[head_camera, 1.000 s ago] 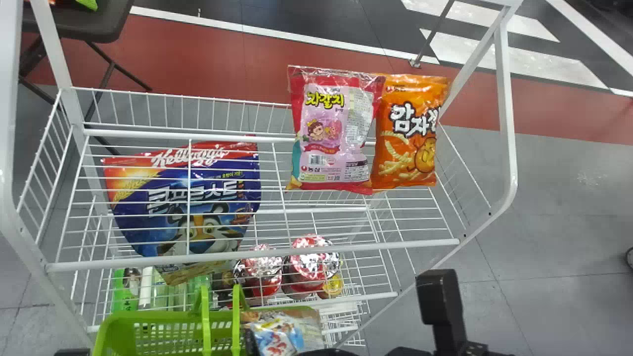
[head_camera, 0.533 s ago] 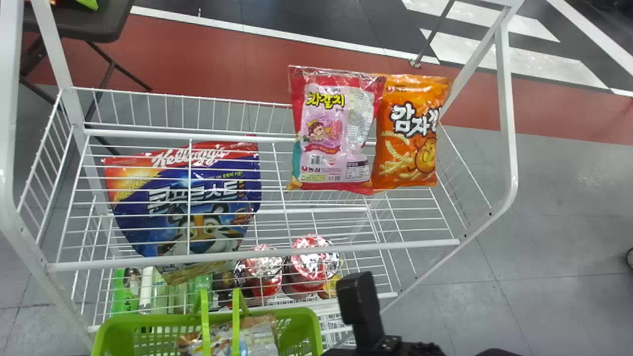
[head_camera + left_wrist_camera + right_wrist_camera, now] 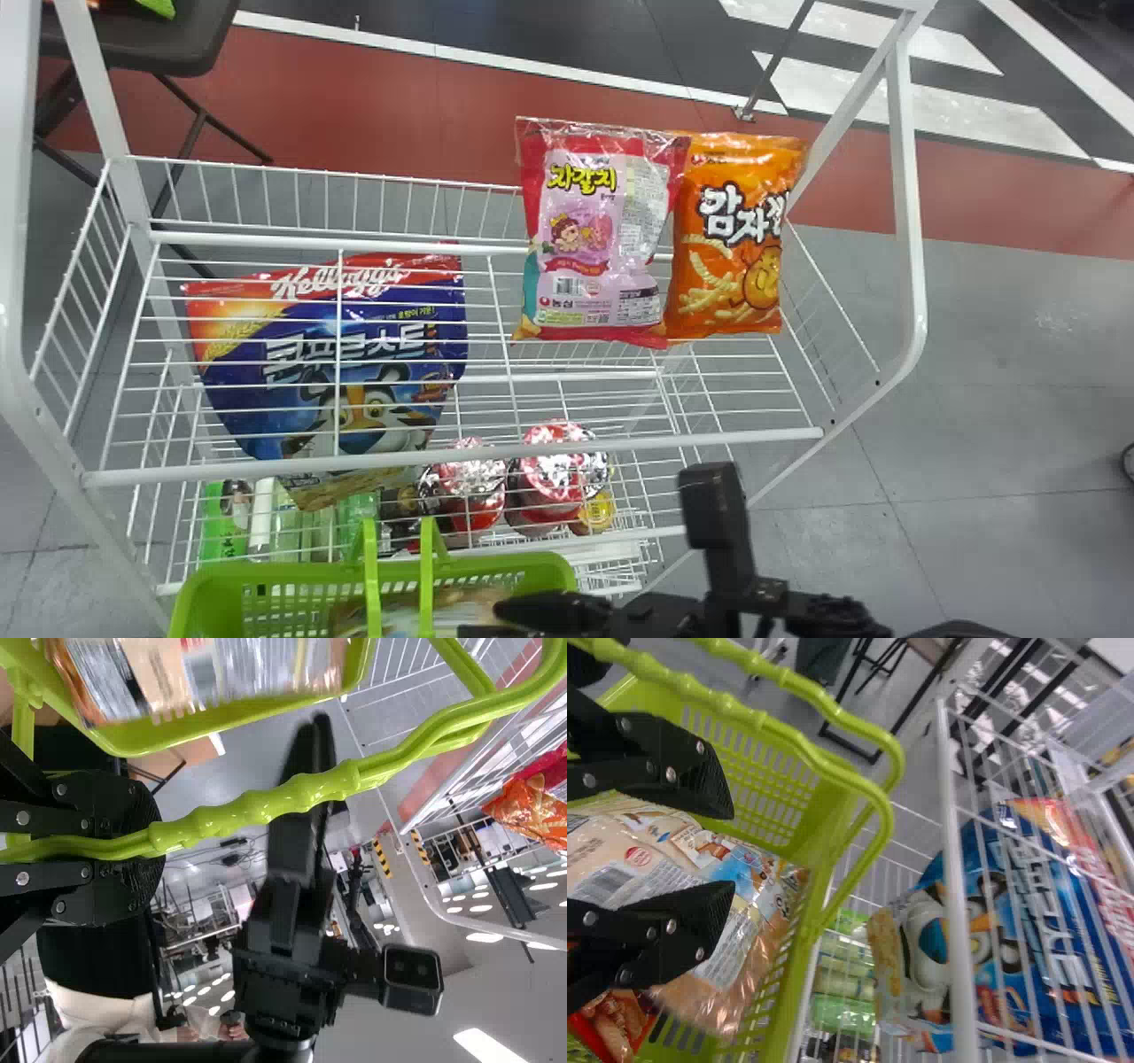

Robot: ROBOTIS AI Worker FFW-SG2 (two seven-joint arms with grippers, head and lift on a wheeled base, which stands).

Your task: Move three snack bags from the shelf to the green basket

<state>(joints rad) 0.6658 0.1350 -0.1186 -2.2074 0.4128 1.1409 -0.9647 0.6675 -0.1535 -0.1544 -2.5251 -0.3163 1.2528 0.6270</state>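
Drop-off step looking almost done: right claw (image 3: pixel 731 850) is hanging open over a beige snack bag (image 3: pixel 620 859) lying in the green basket (image 3: pixel 496 564); left claw (image 3: pixel 158 842) is gripping the handle (image 3: pixel 292 797). Pink bag (image 3: pixel 594 239) and orange bag (image 3: pixel 731 239) are sitting on the shelf (image 3: pixel 620 447), so next move is probably calling for lifting clear, then reaching there.

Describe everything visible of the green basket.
The green basket looks like glossy plastic, with slotted walls, a smooth rim and ridged loop handles standing raised. Its open top faces up, on the robot's side of the white wire shelf. The left gripper's jaws clasp the handles. Inside lie packaged bags, including a red-orange one.
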